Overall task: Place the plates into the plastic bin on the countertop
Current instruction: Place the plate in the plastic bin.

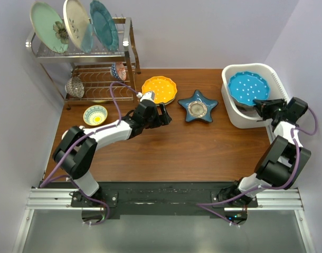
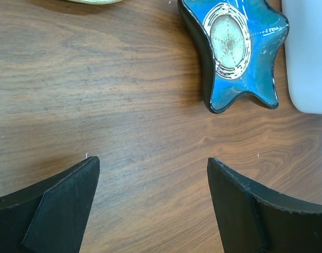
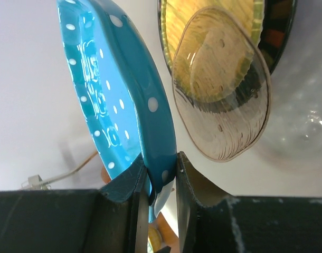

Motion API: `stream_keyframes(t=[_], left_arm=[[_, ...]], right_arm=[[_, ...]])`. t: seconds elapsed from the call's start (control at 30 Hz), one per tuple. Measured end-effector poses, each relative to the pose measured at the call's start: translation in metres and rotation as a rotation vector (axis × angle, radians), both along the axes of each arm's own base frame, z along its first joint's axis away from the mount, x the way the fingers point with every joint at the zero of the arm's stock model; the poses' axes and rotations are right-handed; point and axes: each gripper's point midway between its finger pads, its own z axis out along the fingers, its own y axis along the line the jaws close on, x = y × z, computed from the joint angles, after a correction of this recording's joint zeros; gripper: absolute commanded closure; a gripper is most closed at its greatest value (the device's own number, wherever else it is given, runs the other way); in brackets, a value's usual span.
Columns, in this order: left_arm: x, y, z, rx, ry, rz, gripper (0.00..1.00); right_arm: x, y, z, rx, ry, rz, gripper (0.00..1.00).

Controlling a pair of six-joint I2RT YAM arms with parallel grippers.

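Observation:
The white plastic bin [image 1: 272, 74] stands at the table's far right. My right gripper [image 1: 262, 107] is shut on the near rim of a blue white-dotted plate [image 1: 248, 88] and holds it tilted inside the bin. In the right wrist view the fingers [image 3: 162, 168] pinch that plate's rim [image 3: 113, 89]. Below it in the bin lie a yellow dark-rimmed plate [image 3: 214, 26] and a translucent brownish dish [image 3: 227, 105]. A yellow scalloped plate [image 1: 160, 89] and a blue star-shaped plate [image 1: 198, 106] lie on the table. My left gripper [image 1: 163, 115] is open and empty, between them, above bare wood [image 2: 153, 161]; the star plate [image 2: 235, 47] lies ahead of it.
A chrome wire two-tier rack [image 1: 105, 58] with three large upright plates stands at the back left. A small yellow-and-blue bowl [image 1: 95, 115] sits on the table in front of it. The bin's white wall [image 2: 309, 63] shows right of the star plate.

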Motion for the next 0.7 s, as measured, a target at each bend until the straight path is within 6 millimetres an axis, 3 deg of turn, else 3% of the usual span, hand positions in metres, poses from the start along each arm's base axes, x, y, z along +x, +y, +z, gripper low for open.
stream_keyframes(t=[0.7], left_arm=[[-0.002,-0.007,-0.005,-0.009,0.009,-0.041,0.13]], right_arm=[[0.001,-0.025,-0.01,-0.036,0.045,-0.132,1.0]])
